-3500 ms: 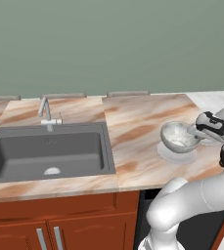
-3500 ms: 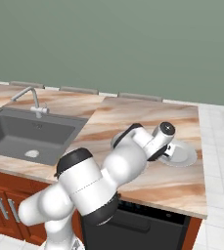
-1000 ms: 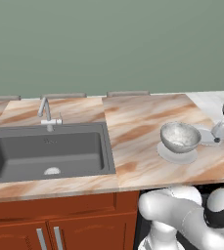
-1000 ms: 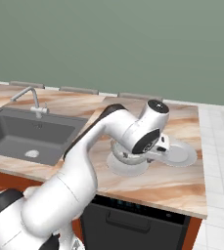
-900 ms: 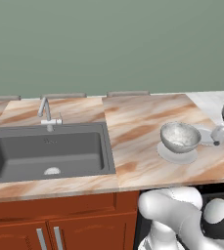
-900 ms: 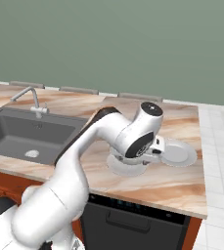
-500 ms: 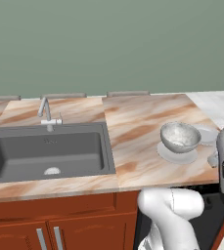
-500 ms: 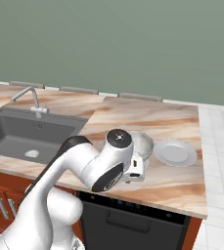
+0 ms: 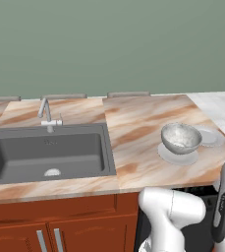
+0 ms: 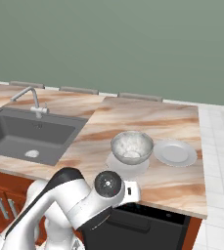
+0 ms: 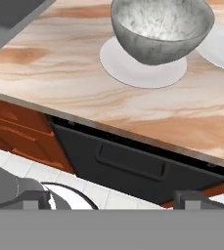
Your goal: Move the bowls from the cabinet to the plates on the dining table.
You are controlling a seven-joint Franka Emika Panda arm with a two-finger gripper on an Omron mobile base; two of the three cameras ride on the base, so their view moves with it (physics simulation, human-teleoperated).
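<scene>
We count one grey speckled bowl (image 10: 131, 146) on one plate (image 10: 114, 163); a second plate (image 10: 175, 152) just right; jaws wide, holding nothing.

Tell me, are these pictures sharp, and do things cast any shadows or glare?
Left base view: even, flat light, no glare; the grey bowl throws only a faint shadow on its plate. Right base view: equally crisp, the sink darker inside. Hand view: sharp throughout, with the speckled bowl looming large at the top.
</scene>
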